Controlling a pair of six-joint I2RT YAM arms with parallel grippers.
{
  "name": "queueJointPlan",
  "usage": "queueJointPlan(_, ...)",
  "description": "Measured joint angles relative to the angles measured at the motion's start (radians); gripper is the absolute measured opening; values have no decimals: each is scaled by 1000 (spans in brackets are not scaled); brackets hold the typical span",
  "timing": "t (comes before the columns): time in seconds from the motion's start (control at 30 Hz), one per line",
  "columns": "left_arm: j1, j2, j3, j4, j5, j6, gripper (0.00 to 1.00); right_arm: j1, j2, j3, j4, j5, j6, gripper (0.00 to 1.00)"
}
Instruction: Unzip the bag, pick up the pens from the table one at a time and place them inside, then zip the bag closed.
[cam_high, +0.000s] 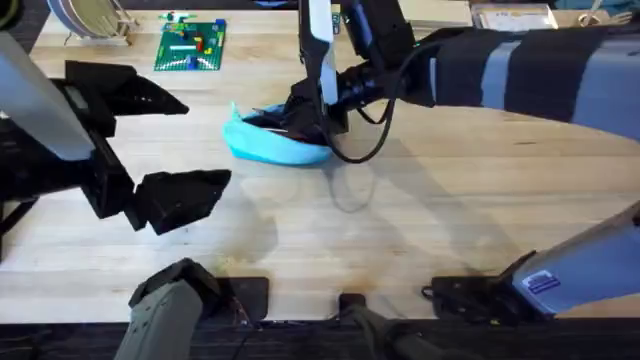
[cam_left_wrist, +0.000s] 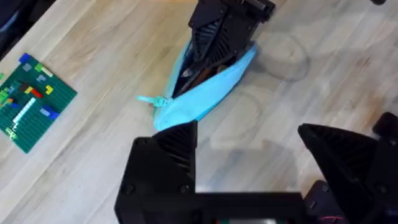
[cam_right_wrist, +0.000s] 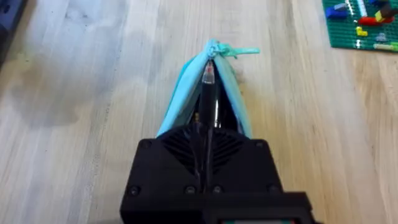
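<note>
Right gripper (cam_right_wrist: 207, 140): fingers pinched on the black pen (cam_right_wrist: 208, 99), its tip inside the open bag (cam_high: 272, 142).
Left gripper (cam_high: 160, 150): fingers spread wide, empty, well apart from the bag.

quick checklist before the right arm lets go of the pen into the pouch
1. Pouch unzipped: ok. The light-blue pouch gapes open along its top.
2. Pen lined up with the opening: ok. The black pen lies along the gap, tip near the zipper pull.
3. Right gripper shut on the pen: ok, fingers closed around its barrel over the pouch.
4. Left gripper out of the way: ok, open and off the pouch.
5. Orange pen already inside: cannot tell; something reddish shows in the opening.
6. Pouch resting steady on the table: ok.
</note>
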Motion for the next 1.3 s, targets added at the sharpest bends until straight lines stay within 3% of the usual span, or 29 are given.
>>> queueJointPlan(0.1, 0, 0, 0, 0, 0, 0, 993, 0, 0, 0, 2, 0, 0, 45)
queueJointPlan(0.17, 0, 0, 0, 0, 0, 0, 993, 0, 0, 0, 2, 0, 1, 169)
queueJointPlan(0.2, 0, 0, 0, 0, 0, 0, 993, 0, 0, 0, 2, 0, 0, 271)
queueJointPlan(0.33, 0, 0, 0, 0, 0, 0, 993, 0, 0, 0, 3, 0, 0, 848)
queueJointPlan(0.37, 0, 0, 0, 0, 0, 0, 993, 0, 0, 0, 3, 0, -4, 955)
queueJointPlan(0.4, 0, 0, 0, 0, 0, 0, 993, 0, 0, 0, 3, 0, -4, 988)
queueJointPlan(0.63, 0, 0, 0, 0, 0, 0, 993, 0, 0, 0, 3, 0, 55, 997)
queueJointPlan(0.9, 0, 0, 0, -3, 0, 0, 993, 0, -35, 0, -3, 18, 237, 997)
queueJointPlan(1.13, 0, 0, 0, -3, 0, 0, 993, -1, -153, 0, -53, 160, 460, 998)
queueJointPlan(1.3, 0, 0, 0, -4, 0, 0, 993, -1, -239, 0, -148, 262, 531, 998)
